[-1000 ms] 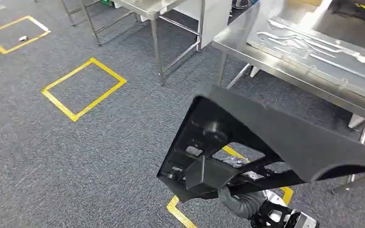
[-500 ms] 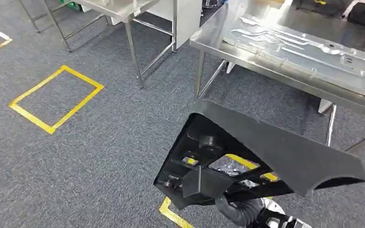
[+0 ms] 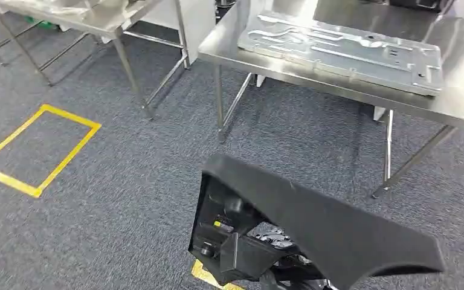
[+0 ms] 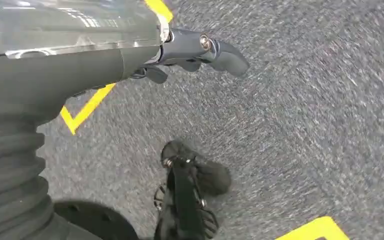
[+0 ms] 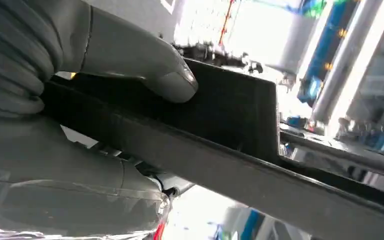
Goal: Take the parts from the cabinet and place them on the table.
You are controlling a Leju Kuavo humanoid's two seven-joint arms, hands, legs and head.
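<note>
A large black plastic part [image 3: 314, 223] with a ribbed, open underside hangs low in the head view, tilted, above the grey carpet. My right hand [image 5: 55, 100] grips it by a flat rim, with the thumb [image 5: 145, 65] pressed on top of the black part [image 5: 220, 125]. Ahead and to the right stands the steel table [image 3: 459, 96], carrying a big pressed metal plate [image 3: 344, 48]. The part is short of the table's front edge. My left hand [image 4: 180, 55] hangs over the carpet with its fingers loose and nothing in it.
A second steel table [image 3: 96, 15] stands at the back left, and its legs reach the carpet. The near table's legs [image 3: 219, 103] come down in front of me. A yellow tape square [image 3: 36, 151] marks the floor at left, with more yellow tape [image 3: 208, 275] under the part.
The whole picture has shifted, so the camera has turned: the table with the metal plate now lies more squarely ahead. The black part stays in my right hand, lower in the picture.
</note>
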